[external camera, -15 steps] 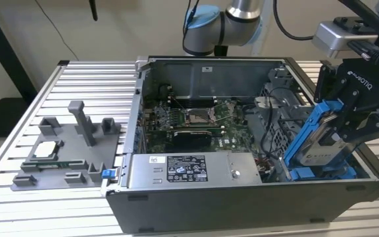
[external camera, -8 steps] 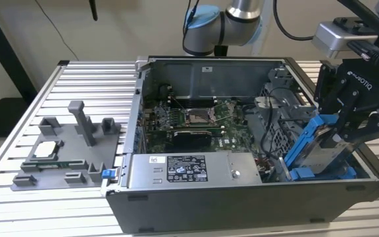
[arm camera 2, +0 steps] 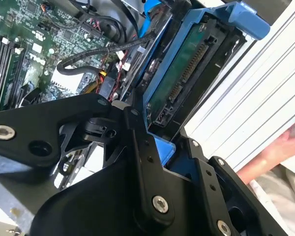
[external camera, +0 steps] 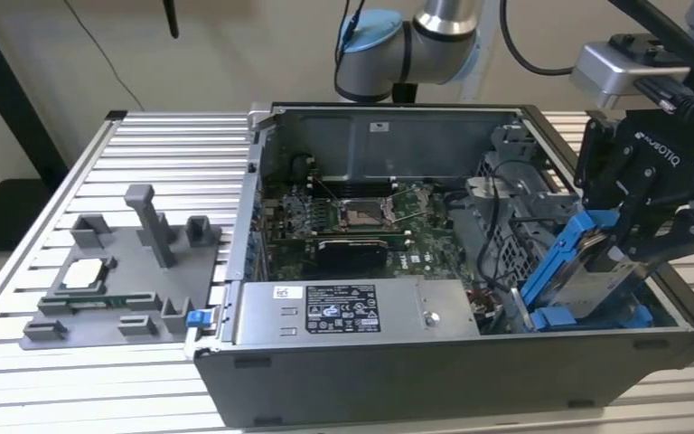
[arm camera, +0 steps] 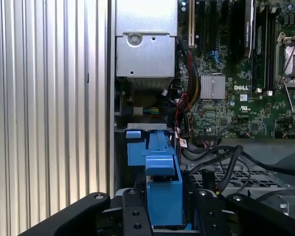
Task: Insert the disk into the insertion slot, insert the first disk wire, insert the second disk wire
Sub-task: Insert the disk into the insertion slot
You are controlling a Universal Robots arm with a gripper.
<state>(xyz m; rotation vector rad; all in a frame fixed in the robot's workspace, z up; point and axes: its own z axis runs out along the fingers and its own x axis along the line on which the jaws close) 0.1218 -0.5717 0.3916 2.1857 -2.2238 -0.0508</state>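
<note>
Exterior view, grip: black gripper clamps the tilted silver-grey disk in its bright blue plastic carrier.
Exterior view, slot: blue-edged insertion slot just under the disk.
Second wrist view, risk: black cables ahead of the gripper could snag it.
First wrist view, risk: a skewed entry could jam.
Print: 1 white sticker on the grey power-supply box, apart from the gripper.
</note>
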